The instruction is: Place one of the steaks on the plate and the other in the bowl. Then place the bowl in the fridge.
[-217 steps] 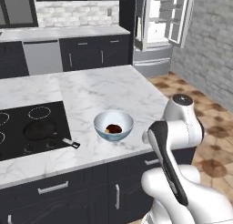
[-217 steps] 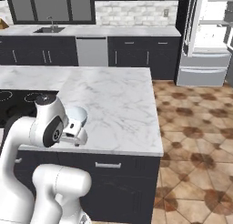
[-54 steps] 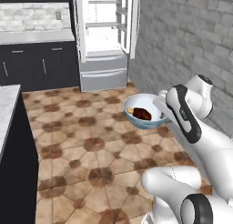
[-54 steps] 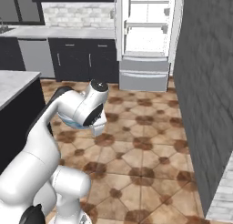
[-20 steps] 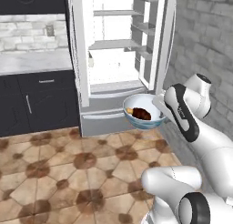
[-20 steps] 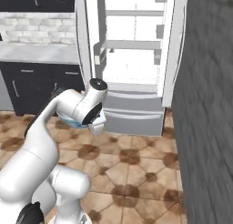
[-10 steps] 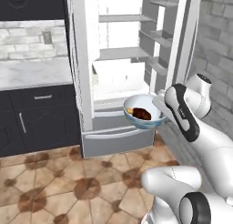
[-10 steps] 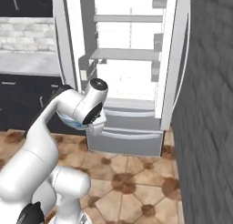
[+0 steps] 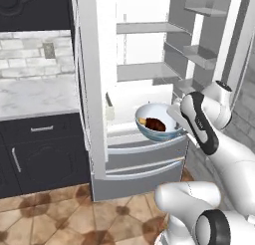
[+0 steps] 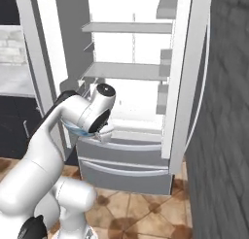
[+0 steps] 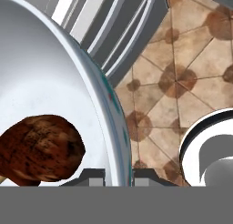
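Clamping bowl [image 9: 155, 122] rim: gripper [image 11: 116, 175] (tips half cropped) | steak [image 11: 38, 148] partly cut off

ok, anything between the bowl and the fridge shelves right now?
Nothing. In the left base view the bowl, steak inside, hangs on the gripper before the open fridge; the gap to the shelves is bare.

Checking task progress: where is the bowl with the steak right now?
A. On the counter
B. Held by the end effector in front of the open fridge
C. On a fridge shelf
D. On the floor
B: the bowl, steak inside, is gripped at its rim by the end effector, in front of the open fridge.
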Controlling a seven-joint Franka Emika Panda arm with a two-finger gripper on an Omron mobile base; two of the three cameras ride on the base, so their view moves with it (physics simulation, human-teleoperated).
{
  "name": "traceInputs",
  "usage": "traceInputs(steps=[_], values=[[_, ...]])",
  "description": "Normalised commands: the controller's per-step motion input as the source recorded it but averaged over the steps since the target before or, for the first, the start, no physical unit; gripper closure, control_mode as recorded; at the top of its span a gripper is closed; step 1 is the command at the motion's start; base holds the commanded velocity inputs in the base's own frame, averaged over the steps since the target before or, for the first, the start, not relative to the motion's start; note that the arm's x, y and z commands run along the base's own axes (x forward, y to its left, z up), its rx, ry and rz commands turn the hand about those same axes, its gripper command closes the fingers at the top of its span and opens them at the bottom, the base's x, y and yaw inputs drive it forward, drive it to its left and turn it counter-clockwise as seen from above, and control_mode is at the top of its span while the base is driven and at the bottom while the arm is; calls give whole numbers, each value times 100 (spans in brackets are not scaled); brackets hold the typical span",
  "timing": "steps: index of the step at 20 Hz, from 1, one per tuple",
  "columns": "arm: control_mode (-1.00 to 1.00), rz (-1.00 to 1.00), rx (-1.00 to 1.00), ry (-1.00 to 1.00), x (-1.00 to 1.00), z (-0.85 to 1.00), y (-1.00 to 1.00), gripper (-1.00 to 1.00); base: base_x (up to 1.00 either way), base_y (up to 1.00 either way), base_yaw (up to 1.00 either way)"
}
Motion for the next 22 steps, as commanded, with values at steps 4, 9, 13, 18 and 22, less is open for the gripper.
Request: traceInputs(steps=[4,9,13,18,22], values=[[100,0,0,0,0,0,0,100,95,1,1],[100,0,0,0,0,0,0,100,82,-22,3],[100,0,0,0,0,0,0,100,25,-39,3],[100,0,0,0,0,0,0,100,-3,-36,0],[100,0,0,0,0,0,0,100,7,-1,0]])
